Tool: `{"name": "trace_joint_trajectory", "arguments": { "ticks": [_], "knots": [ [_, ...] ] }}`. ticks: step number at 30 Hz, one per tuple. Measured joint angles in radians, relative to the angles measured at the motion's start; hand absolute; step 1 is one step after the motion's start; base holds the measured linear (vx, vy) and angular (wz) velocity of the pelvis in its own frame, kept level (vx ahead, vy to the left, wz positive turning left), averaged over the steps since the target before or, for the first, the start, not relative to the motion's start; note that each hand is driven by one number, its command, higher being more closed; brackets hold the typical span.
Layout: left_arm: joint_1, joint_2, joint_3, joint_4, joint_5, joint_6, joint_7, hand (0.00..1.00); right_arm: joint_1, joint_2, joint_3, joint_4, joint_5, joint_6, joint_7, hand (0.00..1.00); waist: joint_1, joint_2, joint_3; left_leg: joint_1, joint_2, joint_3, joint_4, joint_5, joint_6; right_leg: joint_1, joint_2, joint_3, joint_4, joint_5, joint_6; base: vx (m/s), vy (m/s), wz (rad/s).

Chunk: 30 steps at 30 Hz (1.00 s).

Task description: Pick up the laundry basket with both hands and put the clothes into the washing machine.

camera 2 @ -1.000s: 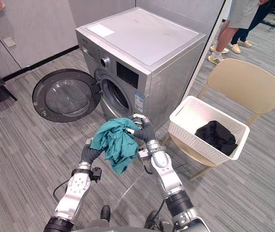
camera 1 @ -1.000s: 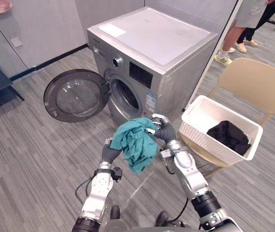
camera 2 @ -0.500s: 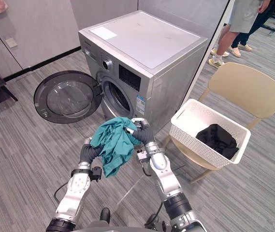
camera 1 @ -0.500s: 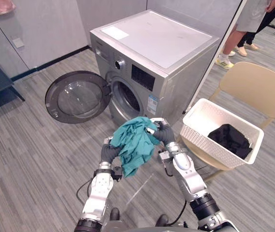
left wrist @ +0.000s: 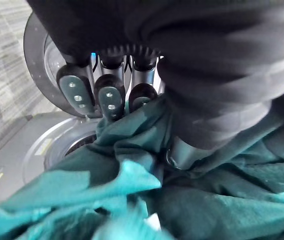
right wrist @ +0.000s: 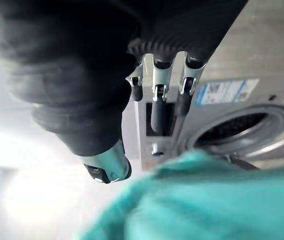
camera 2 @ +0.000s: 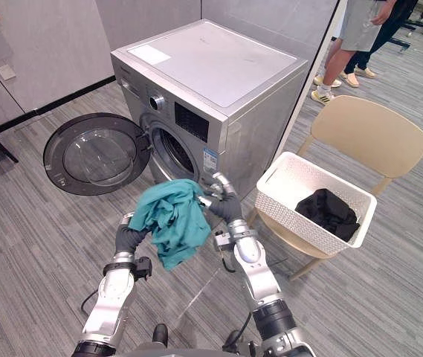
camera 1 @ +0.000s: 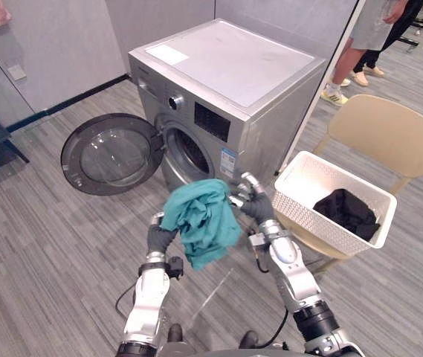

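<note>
A teal garment (camera 1: 202, 219) hangs in front of the silver washing machine (camera 1: 226, 89), just below its round drum opening (camera 1: 192, 152). My left hand (camera 1: 157, 236) is under the garment, and in the left wrist view its fingers (left wrist: 107, 95) are curled into the teal cloth (left wrist: 206, 200). My right hand (camera 1: 254, 204) is at the garment's right edge with its fingers (right wrist: 156, 95) straight, off the cloth (right wrist: 206, 200). The white laundry basket (camera 1: 300, 216) stands on a beige chair (camera 1: 389, 134) to the right, with a black garment (camera 1: 349, 212) inside.
The machine's round door (camera 1: 111, 154) is swung wide open to the left, low over the grey plank floor. A person (camera 1: 363, 44) stands behind the chair at the back right. A white wall panel runs behind the machine.
My right hand's fingers have straightened and let go of the teal garment, which now hangs from my left hand alone. The garment sits slightly nearer the drum opening.
</note>
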<state>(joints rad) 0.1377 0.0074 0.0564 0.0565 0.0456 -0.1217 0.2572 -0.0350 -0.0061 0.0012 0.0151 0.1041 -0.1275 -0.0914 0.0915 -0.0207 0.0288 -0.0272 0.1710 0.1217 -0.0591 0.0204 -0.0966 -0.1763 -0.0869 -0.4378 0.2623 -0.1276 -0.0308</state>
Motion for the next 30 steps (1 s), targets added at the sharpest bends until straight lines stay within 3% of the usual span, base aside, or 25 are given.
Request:
{"name": "trace_joint_trajectory", "arguments": {
  "ticks": [8,11,17,20,21,22,24,26,27,30],
  "knots": [
    [0.081,-0.019,0.139,-0.002,-0.091,0.0,-0.012,1.0,0.181,-0.016,-0.204,0.09,-0.009,0.007,0.008,0.0,-0.024,0.001,0.0,0.02,0.0,0.023,-0.005,-0.011,0.009,0.015,0.009,0.024,-0.025,0.016,0.008,0.0,-0.01,-0.08],
    [0.085,-0.011,0.167,0.043,-0.126,0.001,-0.023,1.0,0.232,-0.036,-0.238,0.222,-0.04,0.028,0.012,0.0,-0.024,0.004,-0.002,0.022,0.0,0.03,-0.002,-0.01,0.003,0.016,0.01,0.03,-0.028,0.018,0.006,0.01,-0.008,-0.07],
    [0.106,0.001,0.191,0.156,-0.171,0.007,-0.062,1.0,0.24,-0.051,-0.261,0.659,-0.108,0.072,0.041,0.0,-0.025,0.03,0.004,0.008,-0.001,0.029,0.008,-0.009,0.003,0.022,0.012,0.024,-0.054,0.035,0.002,0.0,-0.002,0.02],
    [0.113,-0.002,0.19,0.156,-0.171,0.007,-0.062,1.0,0.238,-0.053,-0.258,0.732,-0.113,0.079,0.021,0.0,-0.022,0.03,0.052,-0.056,-0.013,0.007,0.14,-0.063,0.019,0.015,-0.032,-0.009,0.011,-0.011,0.024,-0.07,0.013,0.44],
    [0.115,-0.006,0.189,0.154,-0.171,0.008,-0.061,1.0,0.236,-0.058,-0.257,0.747,-0.113,0.084,0.005,0.0,-0.021,0.036,0.07,-0.114,-0.013,-0.015,0.23,-0.115,0.036,0.011,-0.057,-0.039,0.036,-0.031,0.023,-0.12,0.041,0.67],
    [0.126,-0.009,0.188,0.154,-0.171,0.008,-0.06,1.0,0.237,-0.063,-0.256,0.764,-0.112,0.088,-0.005,0.0,-0.019,0.038,0.078,-0.155,-0.011,-0.016,0.287,-0.151,0.077,0.012,-0.069,-0.066,0.045,-0.037,0.025,-0.1,0.052,0.67],
    [0.138,-0.013,0.186,0.154,-0.171,0.009,-0.059,1.0,0.235,-0.061,-0.256,0.774,-0.112,0.093,-0.02,0.0,-0.02,0.031,0.081,-0.175,0.018,0.065,0.301,-0.175,0.113,0.017,-0.097,-0.108,0.041,-0.038,0.029,0.01,0.053,0.86],
    [0.113,-0.031,0.165,0.154,-0.166,0.009,-0.059,1.0,0.238,-0.064,-0.248,0.772,-0.116,0.104,-0.036,0.0,-0.021,0.023,0.104,-0.224,0.082,0.214,0.363,-0.179,0.113,0.053,-0.156,-0.196,0.042,-0.05,0.039,0.07,0.108,1.33],
    [0.11,-0.038,0.164,0.153,-0.163,0.009,-0.058,1.0,0.239,-0.066,-0.245,0.771,-0.117,0.106,-0.041,0.0,-0.02,0.018,0.106,-0.232,0.091,0.24,0.366,-0.178,0.112,0.061,-0.171,-0.21,0.043,-0.053,0.046,0.07,0.172,1.02],
    [0.117,-0.047,0.127,0.151,-0.158,0.009,-0.034,1.0,0.232,-0.085,-0.234,0.746,-0.125,0.104,-0.045,0.0,-0.006,0.029,0.1,-0.259,0.127,0.302,0.37,-0.162,0.086,0.103,-0.219,-0.249,0.044,-0.049,0.125,0.16,0.303,0.47]
  ]
}}
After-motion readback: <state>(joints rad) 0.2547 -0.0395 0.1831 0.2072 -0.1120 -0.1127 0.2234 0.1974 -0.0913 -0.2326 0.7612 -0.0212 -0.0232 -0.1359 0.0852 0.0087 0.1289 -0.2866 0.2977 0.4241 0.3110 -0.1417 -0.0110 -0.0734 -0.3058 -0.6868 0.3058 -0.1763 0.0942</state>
